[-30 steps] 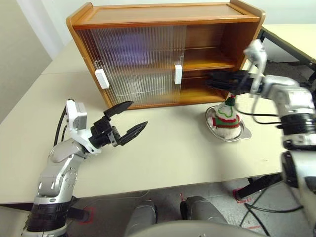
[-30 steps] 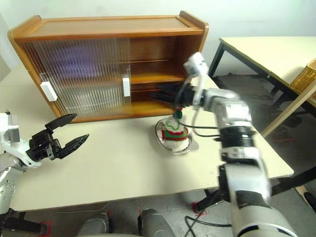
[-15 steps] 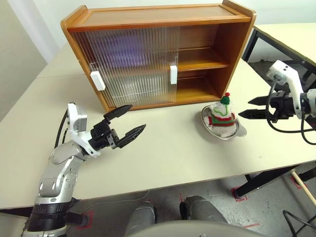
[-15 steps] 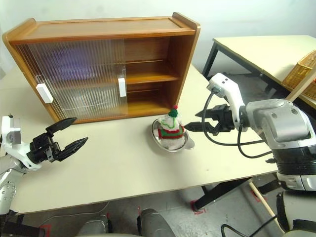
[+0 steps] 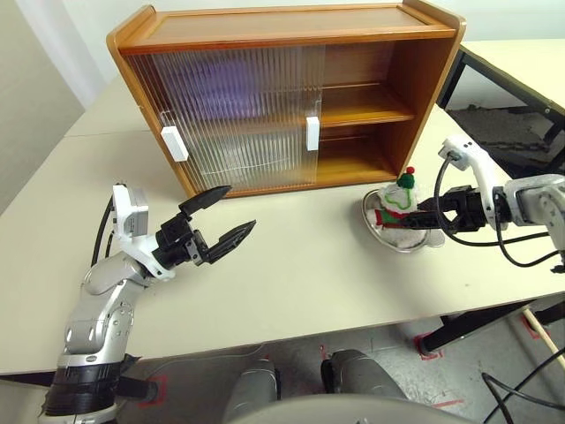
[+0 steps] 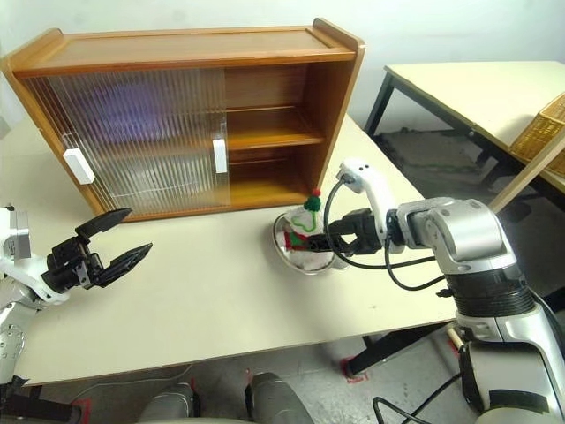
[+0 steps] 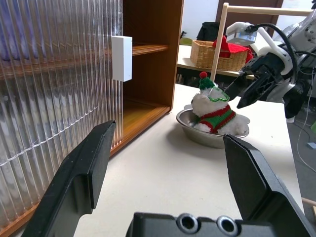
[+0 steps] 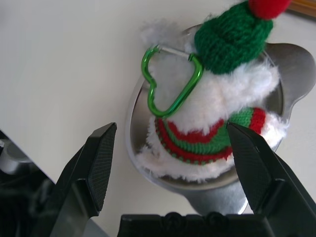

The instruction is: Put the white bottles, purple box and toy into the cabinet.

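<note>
Behind ribbed doors (image 5: 238,115), purple blur indistinct, toy (image 5: 395,205) partly pincer-hidden

Even, bright indoor light falls from overhead, leaving only soft faint shadows on the pale table (image 5: 309,265), a mild sheen on the ribbed sliding doors (image 5: 238,115) and the steel bowl (image 7: 197,132), while close fingers (image 8: 94,168) in the wrist views look slightly soft.

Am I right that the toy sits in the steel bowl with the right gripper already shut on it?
Not quite. The toy does sit in the steel bowl, but the right gripper is open, its fingers spread either side without touching, as the right wrist view shows.
</note>
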You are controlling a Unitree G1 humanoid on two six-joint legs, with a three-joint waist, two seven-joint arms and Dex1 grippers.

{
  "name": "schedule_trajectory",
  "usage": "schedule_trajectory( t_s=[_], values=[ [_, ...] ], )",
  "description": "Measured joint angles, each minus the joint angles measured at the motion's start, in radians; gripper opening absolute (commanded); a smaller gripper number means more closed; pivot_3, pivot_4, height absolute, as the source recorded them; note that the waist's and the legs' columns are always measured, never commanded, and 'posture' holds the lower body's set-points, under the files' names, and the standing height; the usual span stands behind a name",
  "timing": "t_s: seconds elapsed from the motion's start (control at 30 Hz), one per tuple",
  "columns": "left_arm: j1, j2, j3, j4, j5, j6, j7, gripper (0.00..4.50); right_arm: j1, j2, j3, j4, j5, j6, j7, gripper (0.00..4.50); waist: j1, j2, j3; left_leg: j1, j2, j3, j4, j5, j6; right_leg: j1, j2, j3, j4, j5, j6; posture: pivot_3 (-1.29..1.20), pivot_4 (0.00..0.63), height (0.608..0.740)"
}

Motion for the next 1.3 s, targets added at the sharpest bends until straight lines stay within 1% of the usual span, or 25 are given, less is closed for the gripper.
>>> schedule_trajectory(
  t_s=[0.13, 0.33, 0.37, 0.47, 0.53, 0.6, 0.63, 0.7, 0.8, 0.97, 1.2, 1.3],
  values=[
    [-0.001, 0.000, -0.001, 0.000, 0.001, 0.000, -0.002, 4.50, 0.019, 0.055, -0.006, 0.000, 0.001, 0.000, -0.054, 4.48, 0.000, 0.000, 0.000, 0.000, 0.000, 0.000, 0.000, 0.000, 0.000, 0.000, 0.000, 0.000, 0.000, 0.000, 0.000, -0.14, 0.011, 0.740],
    [-0.002, 0.000, -0.002, 0.000, 0.002, 0.000, -0.002, 4.50, 0.026, 0.060, -0.002, 0.000, -0.001, -0.019, -0.078, 4.48, 0.000, 0.000, 0.000, 0.001, 0.000, 0.000, 0.001, 0.000, 0.000, 0.001, 0.000, 0.000, 0.000, 0.001, 0.000, -0.14, 0.012, 0.740],
    [-0.002, 0.000, -0.002, 0.000, 0.002, 0.000, -0.001, 4.50, 0.026, 0.062, -0.002, 0.001, -0.001, -0.024, -0.082, 4.30, 0.000, 0.000, 0.000, 0.001, 0.000, 0.000, 0.001, 0.000, 0.000, 0.001, 0.000, 0.000, 0.000, 0.001, 0.000, -0.14, 0.014, 0.740],
    [-0.002, 0.003, -0.002, -0.002, 0.001, 0.003, 0.000, 4.50, 0.023, 0.113, -0.010, 0.026, -0.013, -0.046, -0.135, 3.52, -0.002, -0.001, -0.001, 0.001, 0.001, 0.000, 0.001, 0.000, 0.000, 0.001, 0.001, 0.000, 0.000, 0.001, 0.000, -0.14, 0.016, 0.740],
    [-0.002, 0.004, -0.002, -0.004, 0.001, 0.004, 0.004, 4.50, 0.023, 0.130, -0.010, 0.051, -0.024, -0.062, -0.168, 2.76, -0.002, -0.001, -0.001, 0.001, 0.001, 0.000, 0.001, 0.000, 0.000, 0.000, 0.000, 0.000, 0.000, 0.001, 0.000, -0.14, 0.017, 0.740],
    [-0.002, 0.005, -0.002, -0.005, 0.001, 0.005, 0.008, 4.50, 0.023, 0.129, -0.011, 0.055, -0.028, -0.067, -0.175, 1.95, -0.001, -0.001, -0.001, 0.001, 0.001, -0.001, 0.000, 0.000, 0.000, 0.000, 0.001, 0.000, 0.000, 0.001, 0.000, -0.13, 0.018, 0.740],
    [-0.002, 0.005, -0.002, -0.005, 0.001, 0.005, 0.008, 4.50, 0.023, 0.129, -0.011, 0.054, -0.028, -0.068, -0.176, 1.66, -0.001, -0.001, -0.001, 0.001, 0.001, -0.001, 0.000, 0.000, 0.000, 0.000, 0.001, 0.000, 0.000, 0.001, 0.000, -0.13, 0.019, 0.740],
    [-0.001, 0.006, -0.002, -0.006, 0.001, 0.006, 0.009, 4.50, 0.023, 0.129, -0.012, 0.053, -0.027, -0.066, -0.178, 0.89, -0.001, -0.001, -0.001, 0.001, 0.001, -0.001, 0.000, 0.000, 0.000, 0.000, 0.001, 0.000, 0.000, 0.001, 0.000, -0.13, 0.019, 0.740],
    [-0.001, 0.006, -0.002, -0.007, 0.001, 0.007, 0.010, 4.50, 0.023, 0.129, -0.012, 0.042, -0.024, -0.057, -0.181, 0.06, -0.001, -0.001, -0.001, 0.001, 0.001, -0.001, 0.000, 0.000, 0.000, 0.000, 0.001, 0.000, 0.000, 0.001, 0.000, -0.13, 0.019, 0.740],
    [-0.001, 0.006, -0.002, -0.014, 0.001, 0.009, 0.017, 4.50, 0.020, 0.110, -0.012, 0.035, -0.006, -0.048, -0.168, 0.01, 0.000, -0.001, -0.001, 0.001, 0.001, -0.001, 0.000, 0.000, -0.001, 0.000, 0.001, 0.000, 0.000, 0.001, 0.000, -0.14, 0.017, 0.740],
    [-0.008, 0.006, -0.006, -0.038, 0.001, 0.033, 0.036, 4.50, -0.063, 0.056, -0.055, 0.036, 0.085, 0.039, -0.100, 0.01, 0.000, -0.001, -0.001, 0.000, 0.000, 0.000, 0.000, -0.001, -0.001, 0.000, 0.001, 0.000, 0.000, 0.000, -0.001, -0.15, 0.010, 0.740],
    [-0.012, 0.006, -0.006, -0.038, 0.001, 0.039, 0.038, 4.50, -0.083, 0.043, -0.059, 0.037, 0.106, 0.049, -0.092, 0.01, 0.000, -0.001, -0.001, 0.000, 0.001, 0.000, 0.000, -0.001, -0.001, 0.000, 0.001, 0.000, 0.000, 0.000, -0.001, -0.15, 0.010, 0.740]
  ],
)
